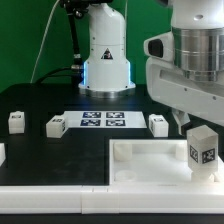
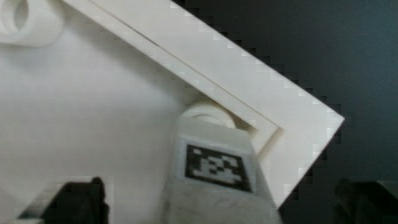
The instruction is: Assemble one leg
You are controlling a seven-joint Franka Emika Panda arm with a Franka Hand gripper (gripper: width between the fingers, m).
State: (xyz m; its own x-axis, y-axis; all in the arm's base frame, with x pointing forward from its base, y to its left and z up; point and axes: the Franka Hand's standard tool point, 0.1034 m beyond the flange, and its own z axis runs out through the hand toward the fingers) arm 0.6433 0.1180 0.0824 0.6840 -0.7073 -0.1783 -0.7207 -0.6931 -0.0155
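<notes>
Exterior view: the gripper (image 1: 196, 122) hangs above the leg (image 1: 203, 148), upright at the tray's (image 1: 140, 165) corner on the exterior view's right; wrist view: the fingers (image 2: 79, 200) are spread wide, clear of the leg (image 2: 217, 165) at the tray's (image 2: 107, 110) corner socket.

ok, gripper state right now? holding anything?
Gripper: open, holding nothing; its fingers stand clear of the leg on both sides.
</notes>
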